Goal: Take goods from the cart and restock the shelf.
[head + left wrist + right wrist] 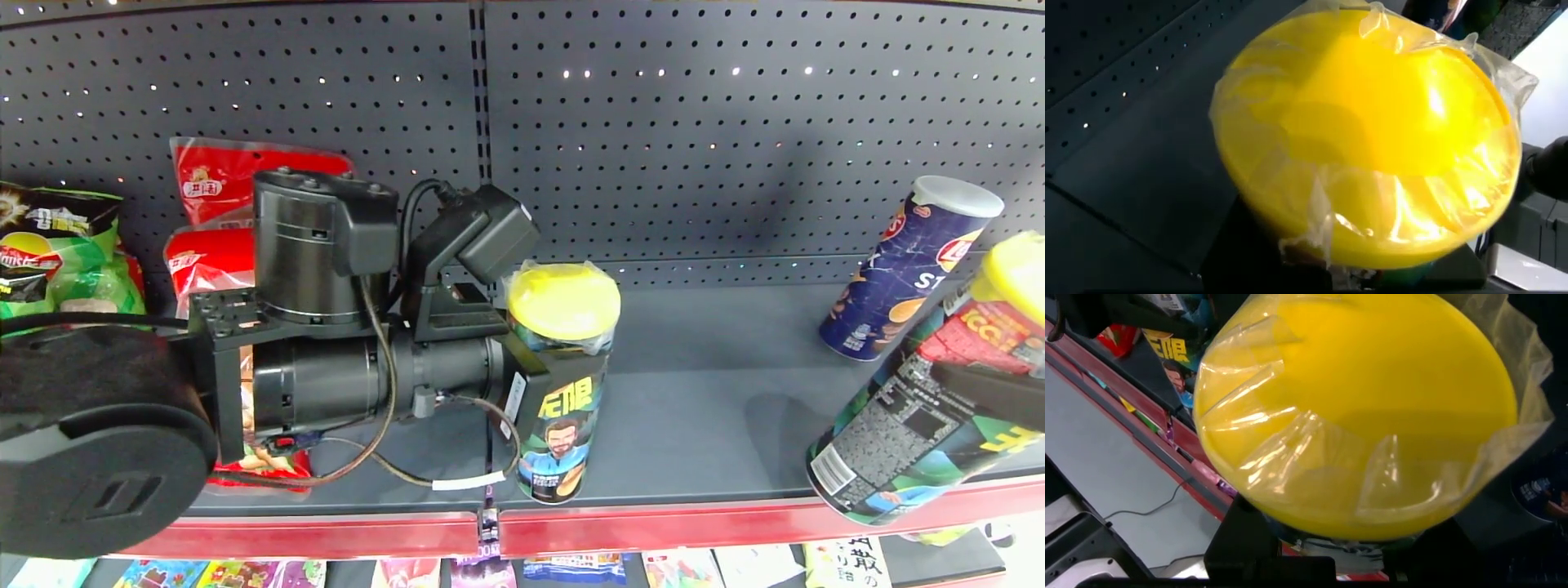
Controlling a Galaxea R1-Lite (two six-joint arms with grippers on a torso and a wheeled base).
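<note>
My left gripper [562, 390] is shut on a green chip can [563, 425] with a yellow lid [563, 300] wrapped in clear film. The can stands upright at the front of the grey shelf deck [718, 408]; I cannot tell whether its base touches. At the right, my right gripper [967, 388] is shut on a second yellow-lidded can [906, 433], held tilted over the shelf's red front edge [653, 523]. Each wrist view looks down on its own can's lid [1372, 131] [1364, 408]. The left can [1167, 355] also appears far off in the right wrist view.
A blue chip can [906, 269] stands on the deck at the right. Red snack bags [212, 180] and a green bag [57, 253] fill the shelf's left end. Bare deck lies between the two held cans. More packets [571, 567] sit on the shelf below.
</note>
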